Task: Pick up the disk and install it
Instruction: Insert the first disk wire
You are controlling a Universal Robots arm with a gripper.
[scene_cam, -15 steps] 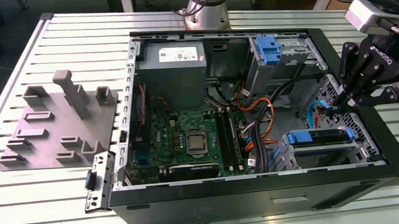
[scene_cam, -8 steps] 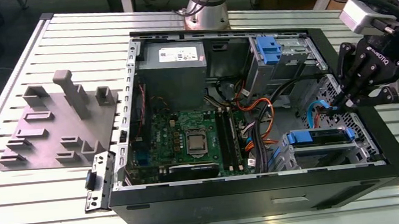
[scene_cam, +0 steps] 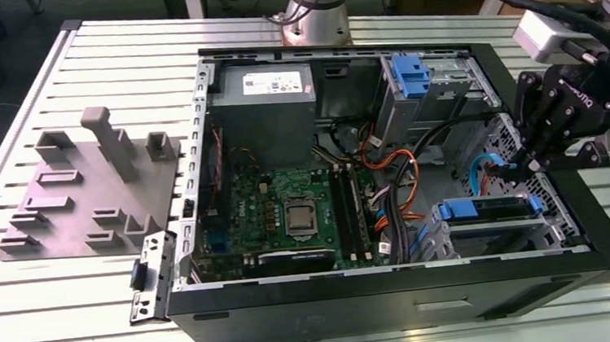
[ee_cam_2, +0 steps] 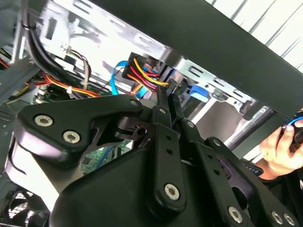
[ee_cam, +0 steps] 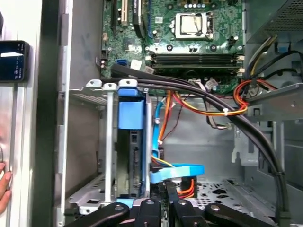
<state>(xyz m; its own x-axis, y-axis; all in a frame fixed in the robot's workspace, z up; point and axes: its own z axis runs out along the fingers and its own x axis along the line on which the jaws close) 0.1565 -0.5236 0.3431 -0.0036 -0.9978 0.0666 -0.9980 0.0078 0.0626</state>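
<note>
The disk (scene_cam: 489, 209) sits in the drive cage at the front corner of the open computer case (scene_cam: 401, 282), on the exterior view's right, with its bright blue bracket facing up. In the first wrist view the disk (ee_cam: 130, 142) stands edge-on in the metal cage, blue bracket on top. My gripper (scene_cam: 530, 163) hangs just inside the case's right wall, above and beside the cage, apart from the disk. In the second wrist view its thin fingers (ee_cam_2: 166, 106) are nearly closed, seemingly on something thin, close to a black connector with coloured wires (ee_cam_2: 144, 71).
A blue data cable (ee_cam: 177, 171) and orange and black cable bundles (ee_cam: 213, 106) cross beside the cage. Motherboard (scene_cam: 286, 213) and power supply (scene_cam: 266, 88) fill the case. A blue latch (scene_cam: 411, 77) sits at the back. A grey fixture plate (scene_cam: 78, 197) lies left. A person's hand (ee_cam_2: 279, 146) is near.
</note>
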